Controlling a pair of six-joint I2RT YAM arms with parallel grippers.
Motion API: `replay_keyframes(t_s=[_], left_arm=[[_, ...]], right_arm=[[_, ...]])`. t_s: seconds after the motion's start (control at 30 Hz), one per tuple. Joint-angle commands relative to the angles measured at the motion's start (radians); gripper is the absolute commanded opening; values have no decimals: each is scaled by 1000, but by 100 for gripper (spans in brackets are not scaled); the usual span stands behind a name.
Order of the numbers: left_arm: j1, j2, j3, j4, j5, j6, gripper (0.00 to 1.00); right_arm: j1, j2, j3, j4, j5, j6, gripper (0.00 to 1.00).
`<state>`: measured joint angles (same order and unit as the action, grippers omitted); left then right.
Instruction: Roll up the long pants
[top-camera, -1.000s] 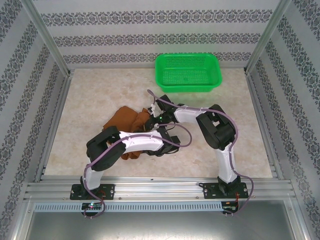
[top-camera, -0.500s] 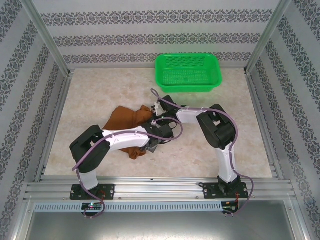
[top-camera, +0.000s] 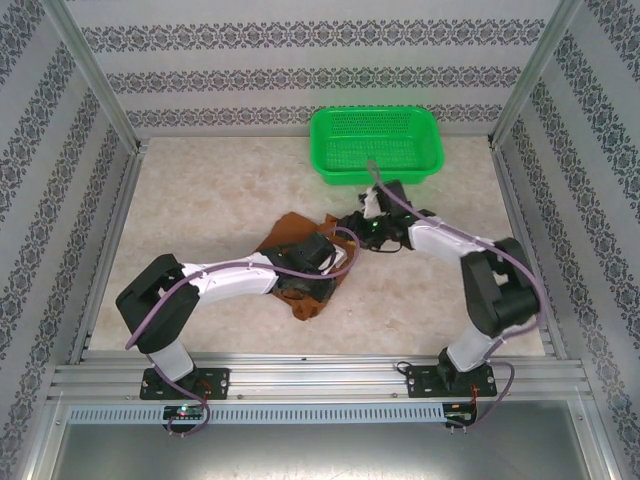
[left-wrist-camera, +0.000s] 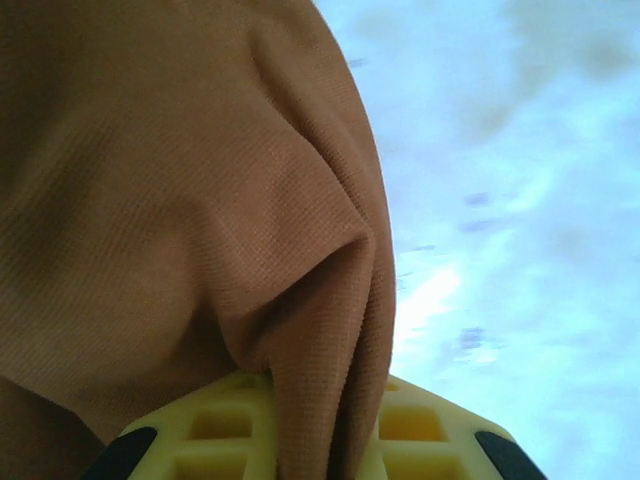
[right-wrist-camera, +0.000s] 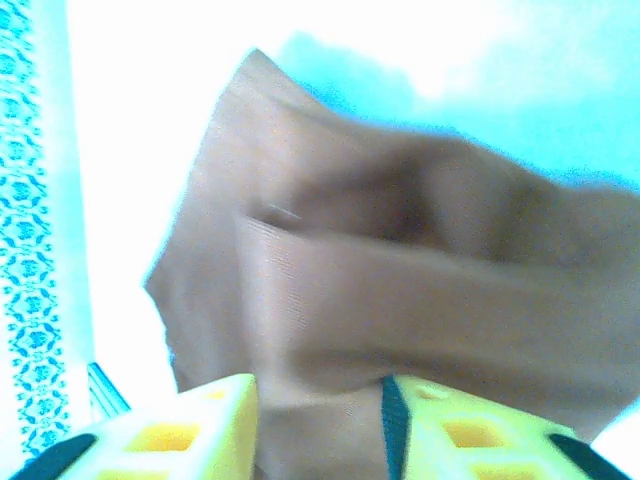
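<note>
TOP: long pants (top-camera: 287, 232) bunched mid-table (top-camera: 190, 200), bare surface left and right; green basket (top-camera: 375, 145) at far edge, apart; left arm stretched low to the cloth, right arm bent over its far side | LEFT WRIST: left gripper (left-wrist-camera: 320, 440) clamped on a cloth fold | RIGHT WRIST: right gripper (right-wrist-camera: 320, 430) fingers (right-wrist-camera: 200, 435) apart, cloth between

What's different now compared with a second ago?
The long pants slid right, toward the middle of the table, dragged by the left gripper, which now pinches a fold. The right arm swung out to the right, and the right gripper drew back toward the green basket. Its fingers stand apart around cloth, and its grip is unclear. The basket stayed put.
</note>
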<state>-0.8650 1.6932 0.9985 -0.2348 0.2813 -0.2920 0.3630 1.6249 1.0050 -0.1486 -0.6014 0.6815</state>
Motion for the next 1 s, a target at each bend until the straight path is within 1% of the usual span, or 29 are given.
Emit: replay_keyframes(t_s=[0.0,0.07,0.1,0.13,0.2,0.23,0.3,0.33,0.4,0.43,0.47,0.5,0.53,0.67,0.8,0.97], left_arm=[[2,14,-92,179,507,-38,0],[37,-4,-149,354,642,-122,0],[60,-5,-181,462,700,-178,0],[82,-4,-213,562,718,-245,0],[130,28,-271,790,797,-383,0],[159,55,-284,866,804,-445,0],[193,111,-279,930,851,-503,0],[203,127,-276,929,850,-508,0],[223,174,-267,993,873,-561,0],[233,202,-267,1052,880,-605,0],[245,236,-270,1163,891,-680,0],[253,268,-261,1226,906,-737,0],[261,296,-255,1260,904,-771,0],[280,365,-239,1332,920,-835,0],[305,405,-236,1507,931,-971,0],[311,403,-242,1504,935,-973,0]], right_arm=[[-14,-80,65,-73,32,-63,48],[-22,-120,72,-107,45,-72,54],[-22,-131,78,-126,43,-81,54],[-22,-141,91,-166,48,-93,55],[-25,-156,105,-238,50,-113,56],[-25,-171,99,-261,58,-119,59],[-27,-214,65,-292,83,-118,61],[-27,-240,44,-303,98,-115,64],[-28,-302,1,-329,141,-103,74],[-29,-324,-13,-339,150,-98,75],[-30,-346,-28,-351,159,-98,75],[-30,-360,-44,-357,164,-98,81],[-29,-366,-56,-363,167,-95,83],[-28,-353,-94,-365,151,-82,84],[-25,-307,-120,-344,141,-57,85],[-28,-286,-144,-310,161,-29,85]])
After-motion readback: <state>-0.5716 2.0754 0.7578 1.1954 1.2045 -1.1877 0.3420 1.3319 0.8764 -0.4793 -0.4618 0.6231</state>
